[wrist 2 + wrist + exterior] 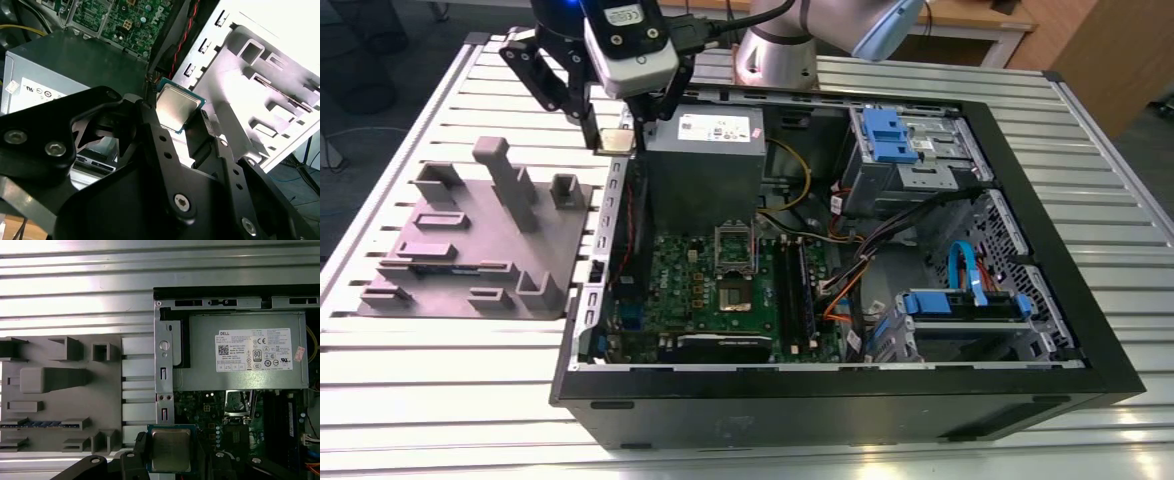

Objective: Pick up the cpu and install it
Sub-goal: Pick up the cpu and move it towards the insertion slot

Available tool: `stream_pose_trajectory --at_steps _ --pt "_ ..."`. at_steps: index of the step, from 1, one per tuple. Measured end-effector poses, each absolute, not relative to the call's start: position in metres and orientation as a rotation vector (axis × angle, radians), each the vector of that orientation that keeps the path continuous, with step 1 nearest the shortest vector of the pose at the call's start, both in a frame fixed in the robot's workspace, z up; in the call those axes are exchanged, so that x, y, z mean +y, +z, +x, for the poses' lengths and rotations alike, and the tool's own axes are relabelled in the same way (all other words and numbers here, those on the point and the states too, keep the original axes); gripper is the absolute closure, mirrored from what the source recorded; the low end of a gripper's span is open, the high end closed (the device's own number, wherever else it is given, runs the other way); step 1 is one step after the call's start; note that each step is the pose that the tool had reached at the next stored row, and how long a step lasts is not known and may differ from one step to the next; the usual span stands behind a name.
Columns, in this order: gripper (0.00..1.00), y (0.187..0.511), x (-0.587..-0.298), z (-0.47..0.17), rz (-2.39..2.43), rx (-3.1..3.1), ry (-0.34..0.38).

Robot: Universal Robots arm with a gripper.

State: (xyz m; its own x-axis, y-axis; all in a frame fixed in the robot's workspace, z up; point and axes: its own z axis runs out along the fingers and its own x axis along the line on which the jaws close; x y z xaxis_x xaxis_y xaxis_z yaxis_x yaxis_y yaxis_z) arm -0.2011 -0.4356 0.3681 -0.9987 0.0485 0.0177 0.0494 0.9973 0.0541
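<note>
My gripper is shut on the cpu, a small flat square chip with a silvery metal top. It hangs in the air over the upper left wall of the open computer case, between the grey holder block and the power supply. In both wrist views the cpu sits flat between the black fingers. The open socket on the green motherboard lies inside the case, towards the exterior view's right and nearer the camera. The socket appears beyond the case wall in the first wrist view.
The grey power supply stands just beside the gripper inside the case. Long black memory sticks, coloured cables and blue-tabbed drive bays fill the case's right side. The holder block with upright posts rests on a slatted metal table.
</note>
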Motion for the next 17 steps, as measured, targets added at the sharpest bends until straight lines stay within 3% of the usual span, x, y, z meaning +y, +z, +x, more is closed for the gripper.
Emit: stream_pose_trajectory --at_steps 17 --pt "0.53 0.3681 -0.4359 -0.1971 -0.077 -3.123 -0.085"
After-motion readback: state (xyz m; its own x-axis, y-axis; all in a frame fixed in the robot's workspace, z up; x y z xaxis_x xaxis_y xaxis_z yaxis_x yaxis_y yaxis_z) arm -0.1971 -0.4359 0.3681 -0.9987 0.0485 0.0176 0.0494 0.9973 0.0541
